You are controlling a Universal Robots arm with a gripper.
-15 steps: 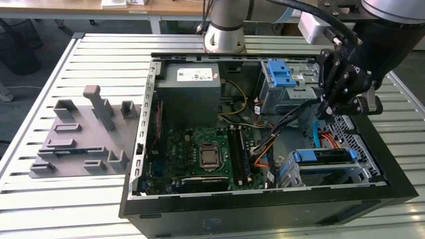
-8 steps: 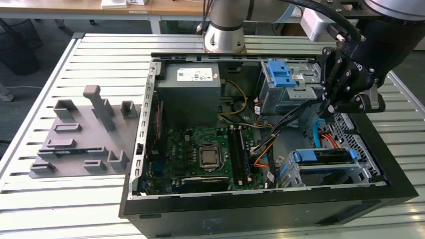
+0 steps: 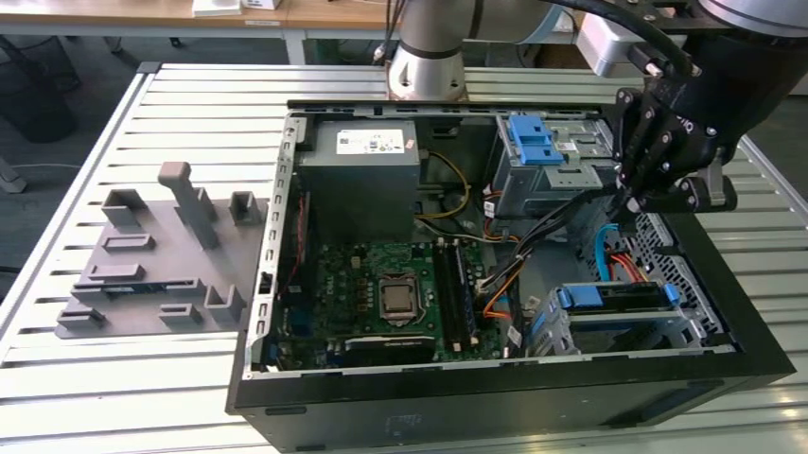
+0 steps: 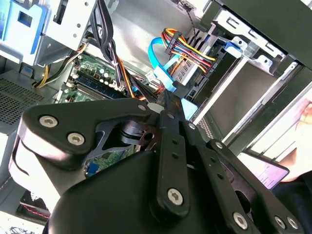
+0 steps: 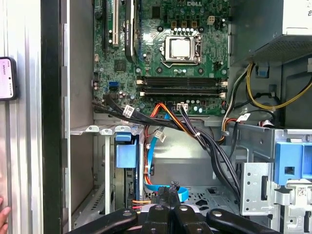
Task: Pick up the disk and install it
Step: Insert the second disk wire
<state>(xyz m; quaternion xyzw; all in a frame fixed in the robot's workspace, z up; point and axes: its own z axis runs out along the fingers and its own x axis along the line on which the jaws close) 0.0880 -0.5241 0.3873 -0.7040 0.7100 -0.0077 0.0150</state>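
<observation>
- Disk [image 3: 616,296] seated in the drive cage at the computer case's [image 3: 505,397] front corner, long axis along the front wall.
- Gripper [image 3: 627,201] above the case interior, fingers pressed together, holding nothing.

One open computer case [image 3: 505,397], one grey fixture tray [image 3: 151,274], one gripper [image 3: 650,194]

Gripper [image 3: 641,194] above open computer case [image 3: 505,378], near drive bay [image 3: 555,161].

Slatted white metal table [image 3: 151,104], wooden desks [image 3: 151,13] behind, dark floor beneath them
</observation>
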